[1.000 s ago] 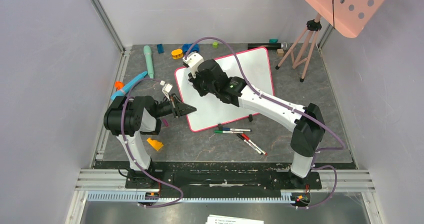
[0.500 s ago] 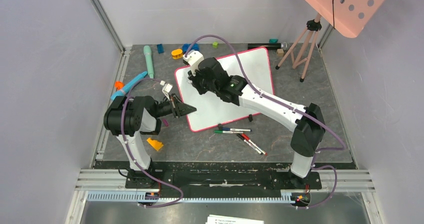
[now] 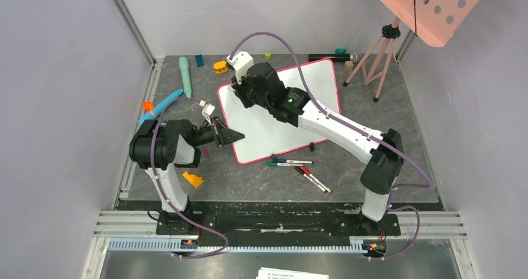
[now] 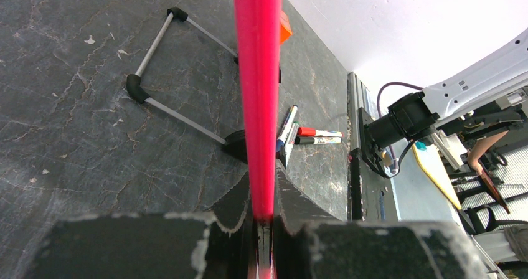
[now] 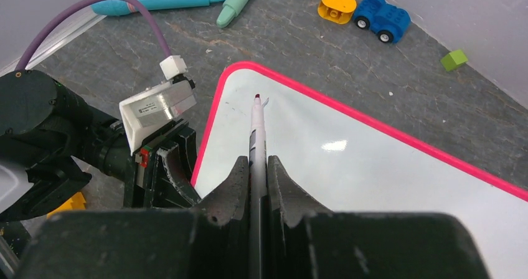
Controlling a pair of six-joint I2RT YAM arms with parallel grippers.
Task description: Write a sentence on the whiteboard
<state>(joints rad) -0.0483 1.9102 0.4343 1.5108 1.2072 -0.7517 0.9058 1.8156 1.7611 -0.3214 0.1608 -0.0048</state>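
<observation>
My right gripper (image 5: 258, 165), clamped on the marker (image 5: 255, 126), had shifted to the far-left corner of the whiteboard (image 5: 373, 185); my left gripper (image 4: 264, 220) pinched its left rim at mid-table; no ink showed, so I judged writing could begin.

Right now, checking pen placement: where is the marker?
In the right wrist view, the marker is clamped in the right hand, tip over the whiteboard at its far-left corner, near the left hand.
</observation>
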